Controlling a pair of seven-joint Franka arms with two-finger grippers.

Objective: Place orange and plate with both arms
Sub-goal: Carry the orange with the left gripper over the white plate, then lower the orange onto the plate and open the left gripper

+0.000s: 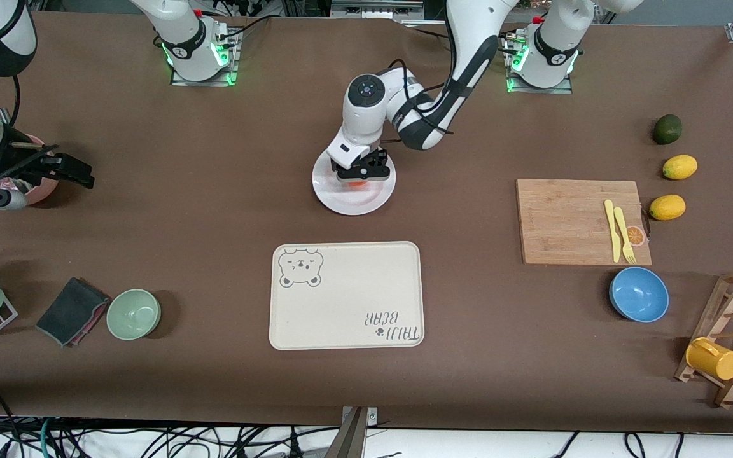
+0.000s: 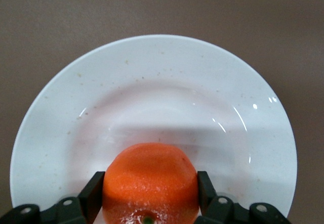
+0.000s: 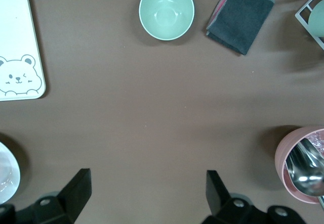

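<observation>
The white plate (image 1: 354,201) sits mid-table, farther from the front camera than the bear-print tray. My left gripper (image 1: 359,173) reaches down onto the plate and is shut on the orange (image 1: 355,183). In the left wrist view the orange (image 2: 149,181) fills the space between the two dark fingers (image 2: 92,196), over the plate's (image 2: 162,77) middle. I cannot tell whether the orange rests on the plate. My right gripper (image 1: 83,175) hangs open and empty over the table at the right arm's end; the right wrist view shows it (image 3: 147,183) over bare table.
The cream bear-print tray (image 1: 346,296) lies nearer the camera than the plate. A green bowl (image 1: 133,313), dark cloth (image 1: 71,312) and pink cup (image 1: 39,186) stand at the right arm's end. A cutting board (image 1: 564,222), blue bowl (image 1: 639,294) and lemons (image 1: 667,207) are at the left arm's end.
</observation>
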